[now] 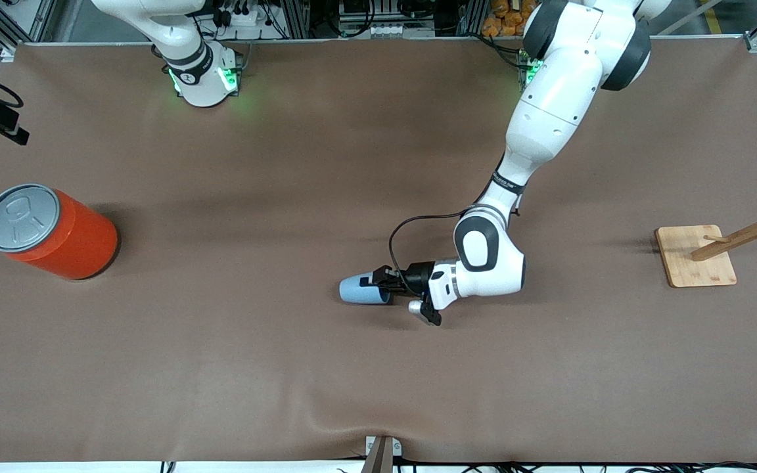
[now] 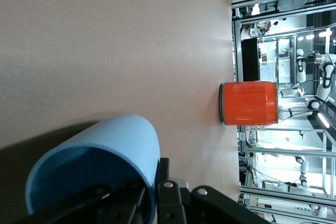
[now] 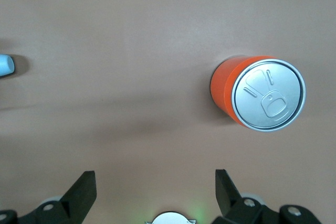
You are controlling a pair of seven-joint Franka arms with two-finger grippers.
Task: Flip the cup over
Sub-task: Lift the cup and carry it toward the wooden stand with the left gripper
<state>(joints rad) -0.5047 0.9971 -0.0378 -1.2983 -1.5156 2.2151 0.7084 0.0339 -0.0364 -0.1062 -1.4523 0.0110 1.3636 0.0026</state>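
cup [image 1: 359,290]: matt light-blue plastic, smooth
can [image 1: 66,238]: glossy orange wall, brushed grey metal lid
table cover [image 1: 286,197]: matt brown cloth, slightly wrinkled
rack [image 1: 713,253]: bare pale wood
left arm shell [image 1: 549,112]: glossy white plastic

A brown table [image 1: 286,197] with an orange can [image 1: 69,240] and a wooden rack [image 1: 720,249].

The can stands upright at the right arm's end of the table, its grey lid [image 1: 22,217] with a pull tab facing up. The rack sits well apart from it at the left arm's end: a flat square wooden base [image 1: 690,263] carrying a post [image 1: 746,233] with pegs. Metal framing and cables run along the table's edge by the arm bases.
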